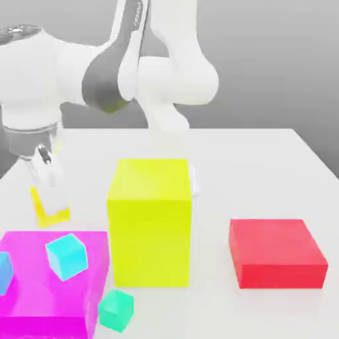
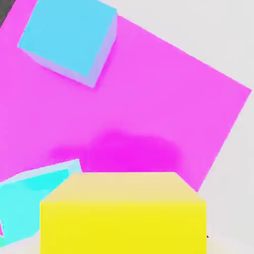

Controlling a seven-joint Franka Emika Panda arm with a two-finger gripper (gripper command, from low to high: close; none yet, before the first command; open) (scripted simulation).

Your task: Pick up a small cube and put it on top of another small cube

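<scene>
Magenta slab (image 1: 40,291) below, the end effector (image 1: 51,206) pinches the yellow cube (image 2: 123,228) — sideways drift could knock the cyan cube (image 1: 66,257).

Lists magenta slab (image 2: 163,89), shaded in part, bearing blue cube (image 2: 72,37); also cyan block (image 2: 30,206), yellow boxy form (image 2: 123,225) foremost.

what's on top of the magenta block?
On the magenta block: a cyan cube and a blue cube, the latter cut off by the exterior view's left edge. Whatever lies directly beneath those cubes is covered.
</scene>
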